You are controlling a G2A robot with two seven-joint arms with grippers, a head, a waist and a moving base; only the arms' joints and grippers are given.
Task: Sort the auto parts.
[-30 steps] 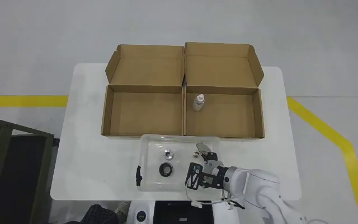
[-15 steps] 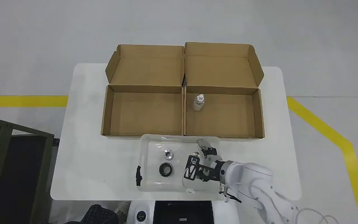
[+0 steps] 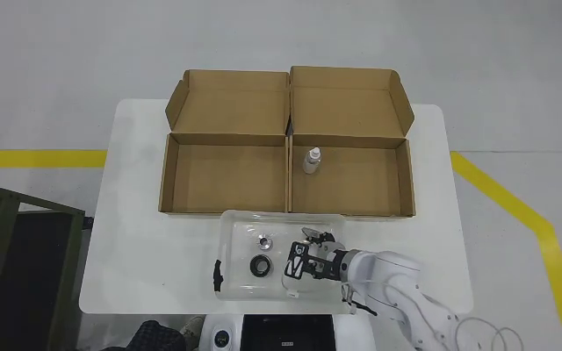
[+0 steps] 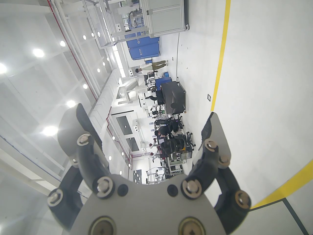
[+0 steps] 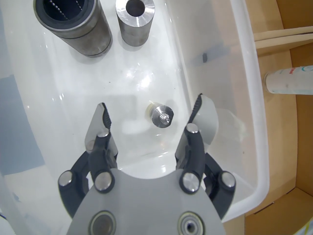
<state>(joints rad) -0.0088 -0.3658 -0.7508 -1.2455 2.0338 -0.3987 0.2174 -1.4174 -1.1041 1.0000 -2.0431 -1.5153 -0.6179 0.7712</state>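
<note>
1. Presently the right gripper (image 5: 151, 102) hangs inside the clear bin (image 5: 247, 94), pointing down, fingers spread wide, holding nothing.
2. A small metal stud (image 5: 161, 116) stands on the bin floor under the gap between them.
3. Farther off stand a dark cylinder (image 5: 73, 18) and a steel sleeve (image 5: 135, 17), side by side.
4. From above, a white bottle (image 3: 312, 160) stands in the right cardboard box (image 3: 351, 180) behind the bin.
5. The left gripper (image 4: 146, 113), fingers also apart and empty, points out at the hall.

Top, right wrist share bin (image 3: 241, 241) — left faces room (image 4: 151, 25).
</note>
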